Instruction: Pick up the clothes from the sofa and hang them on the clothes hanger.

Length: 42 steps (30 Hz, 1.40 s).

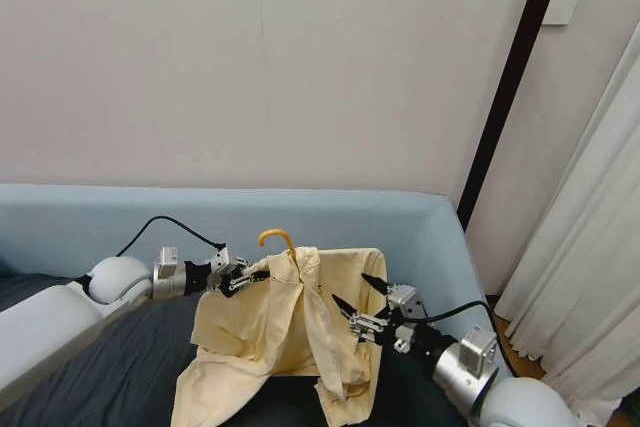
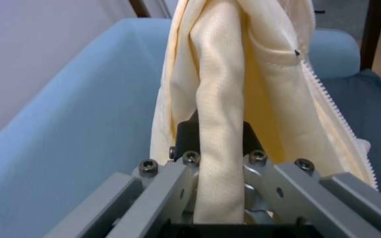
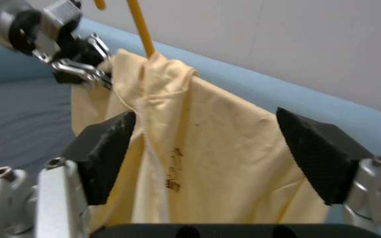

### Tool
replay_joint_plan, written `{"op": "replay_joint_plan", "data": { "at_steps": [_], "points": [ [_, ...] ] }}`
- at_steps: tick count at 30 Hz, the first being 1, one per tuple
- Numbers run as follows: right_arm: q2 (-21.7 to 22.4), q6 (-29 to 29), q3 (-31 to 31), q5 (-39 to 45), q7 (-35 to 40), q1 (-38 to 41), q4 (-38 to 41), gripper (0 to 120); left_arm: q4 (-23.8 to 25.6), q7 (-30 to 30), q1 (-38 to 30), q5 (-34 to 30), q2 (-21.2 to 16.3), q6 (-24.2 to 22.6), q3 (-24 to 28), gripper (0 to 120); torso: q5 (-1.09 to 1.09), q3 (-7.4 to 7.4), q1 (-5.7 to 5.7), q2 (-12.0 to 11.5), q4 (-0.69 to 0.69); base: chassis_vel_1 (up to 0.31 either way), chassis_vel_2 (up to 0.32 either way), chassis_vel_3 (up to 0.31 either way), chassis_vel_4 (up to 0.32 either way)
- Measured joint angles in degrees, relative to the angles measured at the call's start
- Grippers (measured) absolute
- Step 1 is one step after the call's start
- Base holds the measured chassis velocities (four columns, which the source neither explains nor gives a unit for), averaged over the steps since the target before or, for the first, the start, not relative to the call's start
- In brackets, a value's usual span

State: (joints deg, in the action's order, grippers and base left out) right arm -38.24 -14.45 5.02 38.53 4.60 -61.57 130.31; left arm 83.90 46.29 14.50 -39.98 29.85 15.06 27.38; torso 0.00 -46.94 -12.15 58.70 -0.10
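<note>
Clamping jacket (image 1: 268,332) shoulder w/ left end effector (image 1: 233,276), right end effector (image 1: 352,292) spread wide nr front edge

The soft yellow jacket (image 1: 285,332) hangs on a hanger (image 1: 289,240). The hanger's orange hook sticks up on top. The jacket's front is open. Its bottom droops onto the dark sofa (image 1: 135,372).

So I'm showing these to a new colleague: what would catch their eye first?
The pale yellow jacket, draped on an orange-hooked hanger above the dark seat of the blue sofa. The left gripper pinches a fold at its shoulder, while the right gripper sits open beside the jacket's front.
</note>
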Motion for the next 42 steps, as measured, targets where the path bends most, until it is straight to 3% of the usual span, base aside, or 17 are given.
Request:
{"op": "replay_joint_plan", "data": {
  "at_steps": [4,13,26,37,42],
  "points": [
    [3.41,-0.25,0.13,0.51,-1.2,1.4,-0.85,98,0.01,1.33,-0.7,2.0,0.21,2.38,0.07,1,0.0,0.0,0.0,0.0,0.01,0.0,0.0,0.0,0.0],
    [12.2,-3.24,-0.93,4.19,-7.37,5.67,-3.35,100,1.65,3.77,-0.16,3.47,2.74,6.05,0.49,1,0.02,0.0,0.0,0.0,0.0,0.0,0.0,0.0,0.0],
    [15.27,-8.39,-7.8,8.08,-14.11,13.24,-4.12,99,2.86,5.16,1.65,10.06,3.72,7.98,0.12,1,-0.01,0.0,0.0,0.0,0.0,0.0,0.0,0.0,0.0],
    [14.15,-10.58,-12.36,9.02,-15.85,17.06,-5.62,64,4.58,4.26,3.14,8.84,3.55,7.69,-0.05,1,-0.01,0.0,0.0,0.0,0.02,0.0,0.0,0.0,0.0],
    [13.9,-10.64,-14.03,10.54,-15.4,18.86,-5.22,40,4.62,3.99,3.54,9.38,3.26,7.71,-0.32,1,-0.01,0.0,0.0,0.0,0.01,0.0,0.0,0.0,0.0]
  ]
}}
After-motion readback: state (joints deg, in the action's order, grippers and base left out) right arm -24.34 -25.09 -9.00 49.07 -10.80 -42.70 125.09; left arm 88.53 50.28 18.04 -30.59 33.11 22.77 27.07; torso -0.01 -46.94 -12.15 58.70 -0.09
